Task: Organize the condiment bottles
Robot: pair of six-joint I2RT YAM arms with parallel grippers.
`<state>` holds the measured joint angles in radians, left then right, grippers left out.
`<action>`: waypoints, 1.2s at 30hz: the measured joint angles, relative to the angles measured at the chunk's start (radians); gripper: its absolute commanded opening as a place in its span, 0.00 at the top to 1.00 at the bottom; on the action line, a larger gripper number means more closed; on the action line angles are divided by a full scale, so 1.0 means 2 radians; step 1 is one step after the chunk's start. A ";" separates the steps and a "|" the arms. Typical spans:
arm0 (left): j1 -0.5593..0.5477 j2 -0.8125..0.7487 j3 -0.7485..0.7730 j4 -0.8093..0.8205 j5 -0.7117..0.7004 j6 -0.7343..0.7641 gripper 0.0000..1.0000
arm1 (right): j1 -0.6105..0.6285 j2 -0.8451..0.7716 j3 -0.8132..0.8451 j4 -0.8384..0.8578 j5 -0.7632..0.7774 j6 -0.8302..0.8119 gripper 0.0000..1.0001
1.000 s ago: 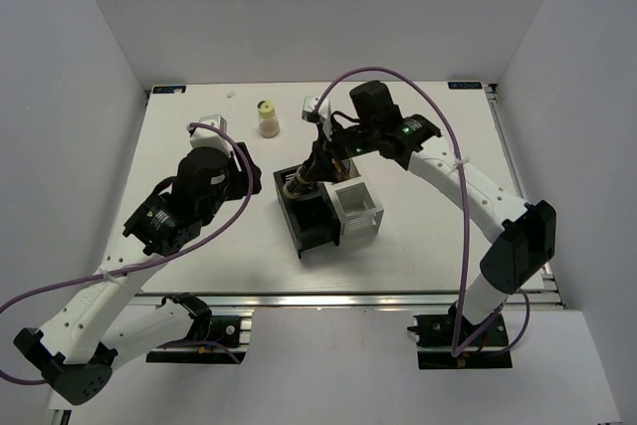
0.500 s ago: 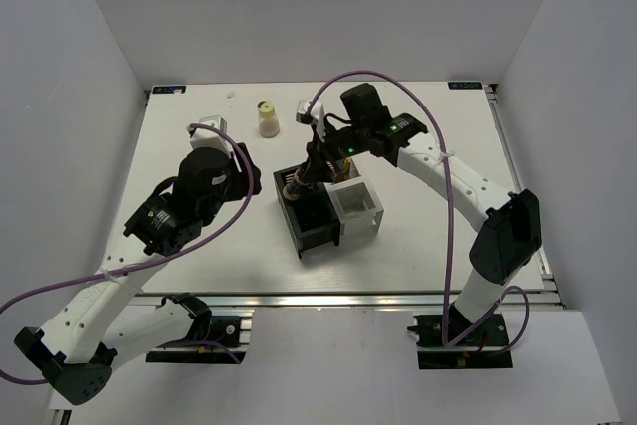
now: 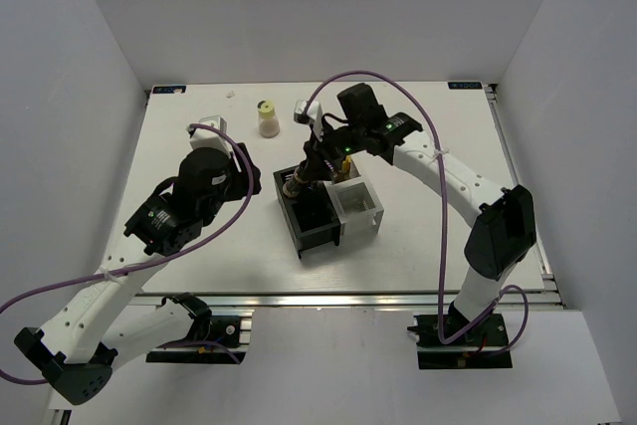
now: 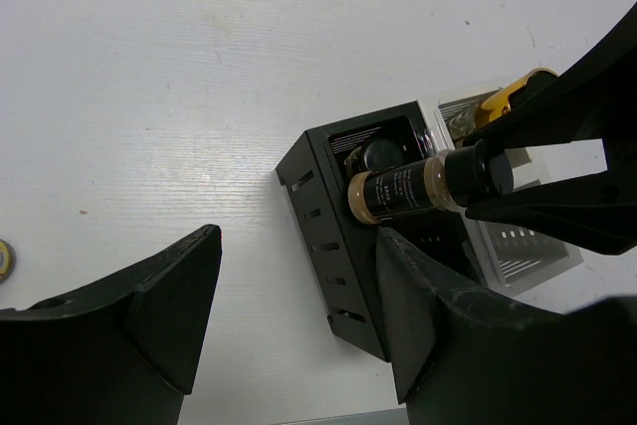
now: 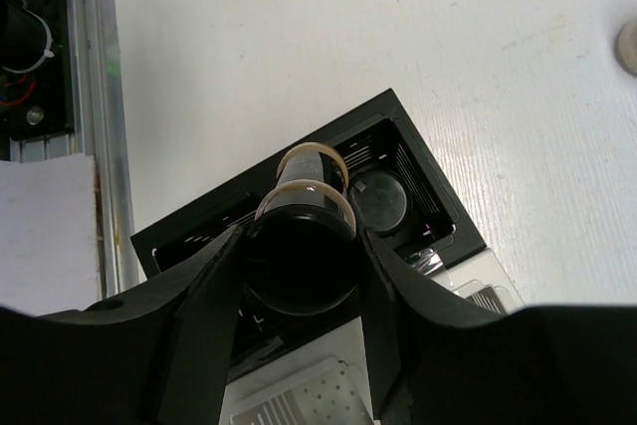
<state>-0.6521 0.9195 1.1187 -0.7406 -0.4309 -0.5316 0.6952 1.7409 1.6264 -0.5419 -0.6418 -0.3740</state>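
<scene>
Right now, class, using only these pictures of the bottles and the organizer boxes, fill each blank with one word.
1. The right tool grips a dark brown bottle above the ____ organizer box.
2. The left tool is ____ and holds nothing.
3. The cream-white bottle stands on the ____, outside both boxes.
4. Beside the first box sits a second box, coloured ____.

Missing words: black; open; table; white.
</scene>
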 measured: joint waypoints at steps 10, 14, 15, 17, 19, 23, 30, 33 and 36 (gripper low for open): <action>0.000 -0.001 0.000 0.000 -0.001 0.000 0.27 | 0.000 0.005 0.000 -0.001 0.031 -0.010 1.00; 0.000 -0.003 0.000 -0.001 -0.002 0.000 0.27 | 0.001 0.012 0.000 -0.007 0.038 -0.017 1.00; 0.000 -0.003 0.000 0.000 -0.002 0.000 0.27 | 0.001 0.013 0.000 -0.009 0.039 -0.019 1.00; 0.000 -0.004 0.000 0.000 -0.002 0.000 0.27 | 0.003 0.014 0.000 -0.013 0.041 -0.024 1.00; 0.000 -0.004 0.000 0.000 -0.002 0.000 0.26 | 0.005 0.014 0.001 -0.016 0.045 -0.029 1.00; 0.000 -0.004 0.000 -0.001 -0.002 0.000 0.26 | 0.017 0.028 0.014 -0.021 0.052 -0.039 1.00; 0.000 -0.009 0.000 -0.006 -0.003 -0.002 0.26 | 0.039 0.055 0.037 -0.026 0.075 -0.051 0.87; 0.000 -0.012 0.000 -0.008 -0.003 -0.004 0.26 | 0.042 0.061 0.039 -0.031 0.084 -0.054 0.76; 0.000 -0.014 0.000 -0.008 -0.003 -0.004 0.26 | 0.043 0.063 0.039 -0.033 0.087 -0.056 0.68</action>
<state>-0.6521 0.8909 1.1187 -0.7567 -0.4362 -0.5400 0.7815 1.8675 1.7054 -0.6075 -0.4671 -0.4854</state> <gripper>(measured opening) 0.743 0.512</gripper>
